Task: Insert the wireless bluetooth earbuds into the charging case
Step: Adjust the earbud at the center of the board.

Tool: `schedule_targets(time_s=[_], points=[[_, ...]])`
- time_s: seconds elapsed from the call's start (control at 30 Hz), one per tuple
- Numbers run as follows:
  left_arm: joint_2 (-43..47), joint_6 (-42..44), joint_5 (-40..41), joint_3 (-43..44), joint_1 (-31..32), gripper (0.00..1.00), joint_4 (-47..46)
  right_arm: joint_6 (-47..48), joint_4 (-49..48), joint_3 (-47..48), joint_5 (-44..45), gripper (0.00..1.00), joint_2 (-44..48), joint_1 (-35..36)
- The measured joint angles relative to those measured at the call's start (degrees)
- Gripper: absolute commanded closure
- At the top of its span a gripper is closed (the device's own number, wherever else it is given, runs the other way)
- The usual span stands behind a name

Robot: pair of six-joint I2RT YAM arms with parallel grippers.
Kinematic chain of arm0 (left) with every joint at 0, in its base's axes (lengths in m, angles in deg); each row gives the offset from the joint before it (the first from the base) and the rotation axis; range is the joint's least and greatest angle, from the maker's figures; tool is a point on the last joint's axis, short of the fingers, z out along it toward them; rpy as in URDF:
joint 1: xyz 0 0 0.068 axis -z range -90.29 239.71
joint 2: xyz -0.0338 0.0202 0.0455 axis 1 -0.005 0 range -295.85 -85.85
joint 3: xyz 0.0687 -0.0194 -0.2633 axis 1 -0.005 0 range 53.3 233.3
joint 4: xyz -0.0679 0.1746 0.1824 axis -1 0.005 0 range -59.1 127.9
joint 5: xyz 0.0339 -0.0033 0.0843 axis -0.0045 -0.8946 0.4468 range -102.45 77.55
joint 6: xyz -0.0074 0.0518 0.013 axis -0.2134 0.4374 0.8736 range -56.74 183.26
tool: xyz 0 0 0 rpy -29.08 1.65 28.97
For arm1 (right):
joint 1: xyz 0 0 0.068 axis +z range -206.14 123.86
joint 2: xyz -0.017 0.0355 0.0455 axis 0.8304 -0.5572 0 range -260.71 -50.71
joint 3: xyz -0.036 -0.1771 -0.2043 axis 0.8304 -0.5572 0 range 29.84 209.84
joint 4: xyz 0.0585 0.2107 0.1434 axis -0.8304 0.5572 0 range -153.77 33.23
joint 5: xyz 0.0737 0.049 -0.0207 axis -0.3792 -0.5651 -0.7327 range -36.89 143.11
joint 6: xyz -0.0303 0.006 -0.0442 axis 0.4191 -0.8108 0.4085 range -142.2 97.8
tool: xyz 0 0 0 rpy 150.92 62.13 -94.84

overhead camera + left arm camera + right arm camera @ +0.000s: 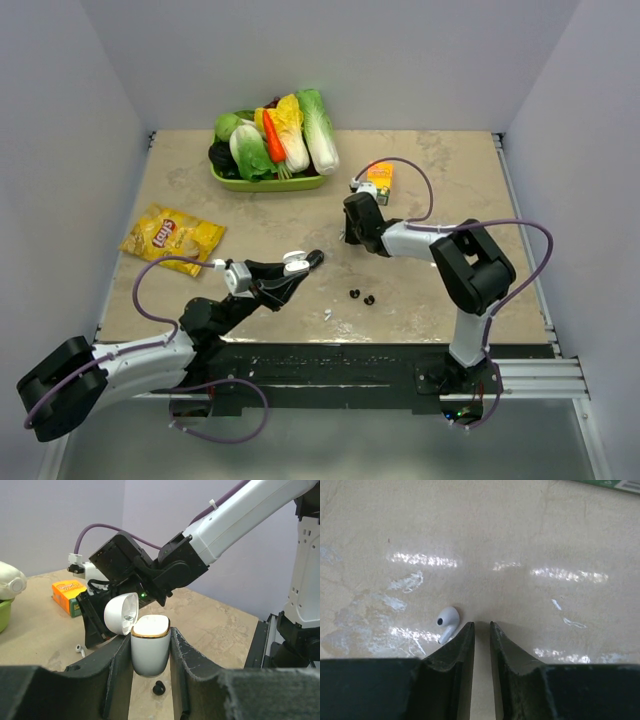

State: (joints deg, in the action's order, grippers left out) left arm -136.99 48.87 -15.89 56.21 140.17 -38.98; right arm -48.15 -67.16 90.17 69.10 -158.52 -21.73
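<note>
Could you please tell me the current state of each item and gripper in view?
left gripper: shut on the charging case.
right gripper: jaws slightly apart, empty, low over the table.
charging case: lid open, clamped between the left jaws.
white earbud: loose on the table beside the right gripper.
black earbuds: loose on the table, outside the case.
chip bag: lying flat, untouched.

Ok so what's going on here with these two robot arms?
The left gripper is clamped on the white charging case, holding it upright with its lid flipped open. The right gripper is down at the table, its fingers slightly apart with nothing between them, right beside a white earbud lying there. Two black earbuds lie loose on the table between the arms.
</note>
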Motion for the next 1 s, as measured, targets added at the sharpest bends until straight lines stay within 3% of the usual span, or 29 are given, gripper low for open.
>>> schedule_targets(time_s=[0.33,0.67,0.9,1.0], points=[[-1.7,-1.6,0.8,0.0,0.0,1.00,-2.0,-2.8,3.2,-5.1,1.1,0.54,8.4,-0.4],[-7.0,-12.2,11.0,0.0,0.0,1.00,-2.4,-5.5,2.7,-5.9,-3.2,0.59,10.2,-3.4],[-5.1,-11.3,7.0,0.0,0.0,1.00,-3.0,-5.2,2.6,-5.4,-6.0,0.64,7.9,-3.4],[-5.5,-10.8,5.7,0.0,0.0,0.98,-2.9,-5.0,2.5,-4.6,-7.0,0.60,5.4,-3.4]])
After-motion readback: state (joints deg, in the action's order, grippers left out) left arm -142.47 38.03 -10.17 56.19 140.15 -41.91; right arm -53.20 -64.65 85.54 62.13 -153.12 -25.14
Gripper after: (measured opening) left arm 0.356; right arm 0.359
